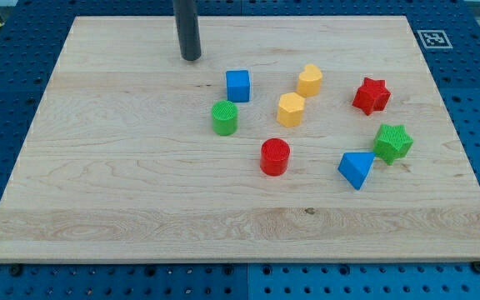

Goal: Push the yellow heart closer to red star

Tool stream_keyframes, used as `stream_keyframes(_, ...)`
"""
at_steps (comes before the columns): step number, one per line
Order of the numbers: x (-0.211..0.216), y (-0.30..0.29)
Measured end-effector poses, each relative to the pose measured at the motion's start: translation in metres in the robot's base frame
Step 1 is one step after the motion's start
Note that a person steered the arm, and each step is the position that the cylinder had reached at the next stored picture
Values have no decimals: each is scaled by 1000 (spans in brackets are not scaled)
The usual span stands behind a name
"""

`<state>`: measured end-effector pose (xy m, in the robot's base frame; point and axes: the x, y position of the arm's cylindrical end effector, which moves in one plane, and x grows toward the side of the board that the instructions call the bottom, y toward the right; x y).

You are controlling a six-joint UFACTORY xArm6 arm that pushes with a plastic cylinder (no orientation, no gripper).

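The yellow heart (310, 80) is small and ribbed; its pointing direction is unclear. It sits left of the red star (372, 95). The tool's tip (190, 57) touches nothing.

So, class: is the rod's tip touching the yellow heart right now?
No: my tip rests on bare board toward the view's top left, well apart from the yellow heart, with the blue cube between them.

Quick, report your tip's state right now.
My tip: no gripper, holding nothing, touching no block; it rests toward the view's top, up-left of the blue cube.
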<state>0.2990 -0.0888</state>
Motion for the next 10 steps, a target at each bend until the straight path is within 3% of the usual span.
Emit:
stream_keyframes(1, 25, 0)
stream_keyframes(2, 16, 4)
stream_keyframes(4, -6, 92)
stream_keyframes(7, 31, 156)
stream_keyframes(10, 47, 162)
